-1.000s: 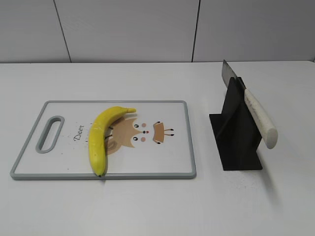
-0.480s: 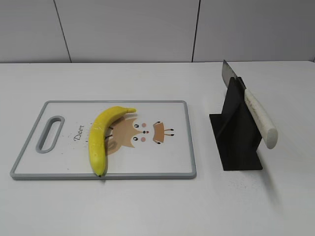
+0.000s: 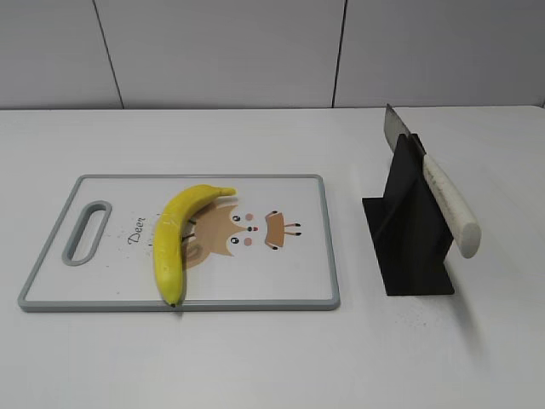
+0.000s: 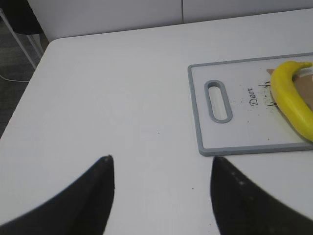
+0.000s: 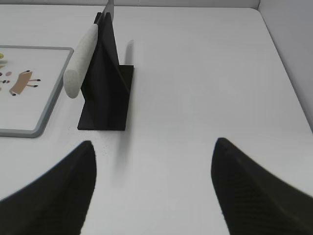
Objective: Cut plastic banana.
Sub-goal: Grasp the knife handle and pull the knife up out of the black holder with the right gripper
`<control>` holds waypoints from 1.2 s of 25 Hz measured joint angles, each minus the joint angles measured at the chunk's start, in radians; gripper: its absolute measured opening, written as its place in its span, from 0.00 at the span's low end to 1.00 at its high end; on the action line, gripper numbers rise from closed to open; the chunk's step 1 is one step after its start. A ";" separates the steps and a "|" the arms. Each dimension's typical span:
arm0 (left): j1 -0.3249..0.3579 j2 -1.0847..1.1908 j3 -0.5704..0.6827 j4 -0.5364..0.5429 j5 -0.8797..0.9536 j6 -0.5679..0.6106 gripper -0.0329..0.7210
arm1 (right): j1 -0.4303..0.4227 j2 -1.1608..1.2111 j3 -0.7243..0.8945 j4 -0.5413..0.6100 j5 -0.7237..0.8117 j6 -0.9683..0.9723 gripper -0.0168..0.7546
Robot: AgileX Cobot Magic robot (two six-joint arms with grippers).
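A whole bright yellow plastic banana (image 3: 174, 235) lies on a white, grey-rimmed cutting board (image 3: 255, 302); it also shows at the right edge of the left wrist view (image 4: 293, 98). A knife with a white handle (image 3: 449, 204) rests in a black stand (image 3: 410, 230), also seen in the right wrist view (image 5: 80, 58). My left gripper (image 4: 160, 159) is open and empty over bare table, left of the board. My right gripper (image 5: 152, 143) is open and empty, near and right of the stand (image 5: 107, 93). Neither gripper shows in the exterior view.
The white table (image 3: 255, 366) carries the cutting board (image 4: 244, 148) on the left and the knife stand on the right. A wall stands behind. The table's left edge (image 4: 24, 93) and right edge (image 5: 288, 73) show in the wrist views.
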 joint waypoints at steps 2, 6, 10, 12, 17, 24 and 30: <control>0.000 0.000 0.000 0.000 0.000 0.000 0.83 | 0.000 0.000 -0.006 0.000 -0.015 0.000 0.76; 0.000 0.000 0.000 0.000 0.000 0.000 0.83 | 0.000 0.000 -0.010 0.001 -0.030 0.001 0.76; 0.000 0.000 0.000 0.000 0.000 0.000 0.83 | 0.000 0.006 -0.011 0.001 -0.033 0.001 0.76; 0.000 0.000 0.000 0.000 0.000 0.000 0.83 | 0.000 0.034 -0.013 0.003 -0.030 0.001 0.76; 0.000 0.000 0.000 0.000 0.000 0.000 0.83 | 0.000 0.196 -0.046 0.062 -0.025 0.001 0.77; 0.000 0.000 0.000 0.000 0.001 0.000 0.83 | 0.001 0.512 -0.153 0.115 0.021 0.001 0.75; 0.000 0.000 0.000 0.000 0.001 0.000 0.83 | 0.061 0.770 -0.310 0.110 0.079 0.001 0.75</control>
